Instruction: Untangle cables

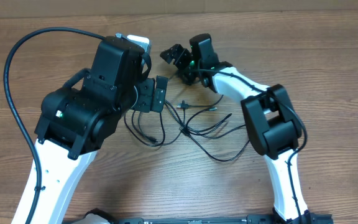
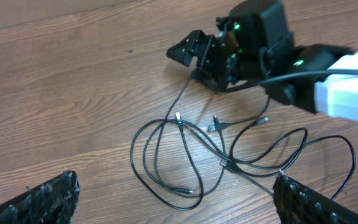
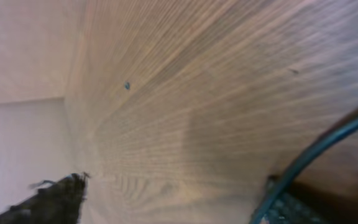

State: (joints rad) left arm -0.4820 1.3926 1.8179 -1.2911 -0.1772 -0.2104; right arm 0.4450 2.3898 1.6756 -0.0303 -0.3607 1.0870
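- Cables (image 2: 225, 163) lie in loose overlapping loops on the desk (image 2: 73, 93), between the arms.
- Thin, light and limp, they look (probably slippery too); a plug end (image 2: 263, 120) seems the best hold.
- Left claw (image 2: 174, 190) gapes above them; right claw (image 2: 194, 56) is spread too, one cable reaching it.

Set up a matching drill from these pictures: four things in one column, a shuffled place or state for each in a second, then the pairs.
Things
1. thin black cables
2. right arm's black two-finger gripper
3. left arm's black two-finger gripper
4. thick black arm cable

Places or states
A. arcs wide past the left arm
B. open, one cord leading up to it
C. looped together on the light wooden table
D. open, just left of the tangle

Pairs: 1-C, 2-B, 3-D, 4-A
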